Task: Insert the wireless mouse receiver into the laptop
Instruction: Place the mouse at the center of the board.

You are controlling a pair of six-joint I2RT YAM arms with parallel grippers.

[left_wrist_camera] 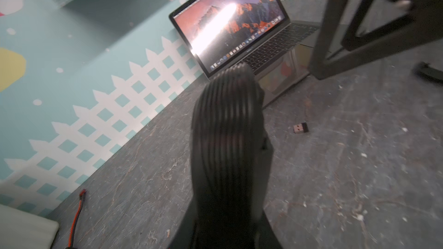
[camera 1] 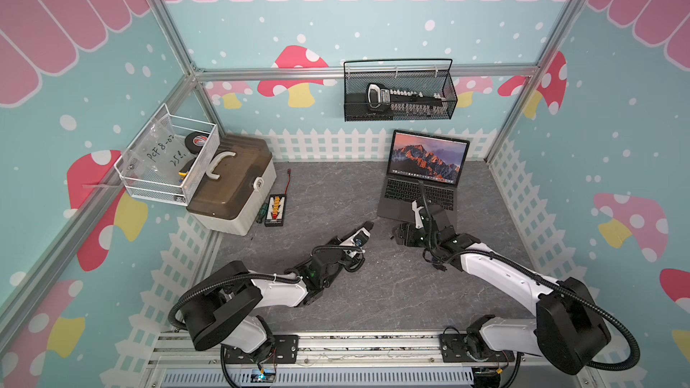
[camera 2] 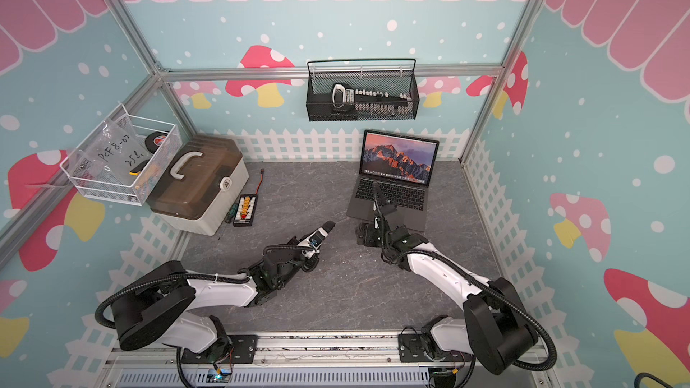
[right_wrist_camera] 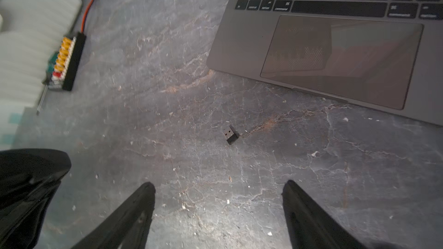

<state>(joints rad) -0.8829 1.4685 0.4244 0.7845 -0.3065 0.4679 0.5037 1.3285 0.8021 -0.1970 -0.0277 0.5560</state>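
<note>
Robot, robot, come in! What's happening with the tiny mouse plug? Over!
Left hand shut, right hand open, empty. Receiver loose on table near laptop, unplugged. Nothing between it and right hand.

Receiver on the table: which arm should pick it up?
Right. The right gripper is open, with the receiver lying free just ahead of its fingers; the left gripper is shut and aimed past it.

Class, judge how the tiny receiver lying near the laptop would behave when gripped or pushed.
Probably rigid: the receiver shows a metal plug and hard dark cap. Likely very light, so it may skid across the table when nudged. Boxy and flat-lying, it shouldn't roll.
</note>
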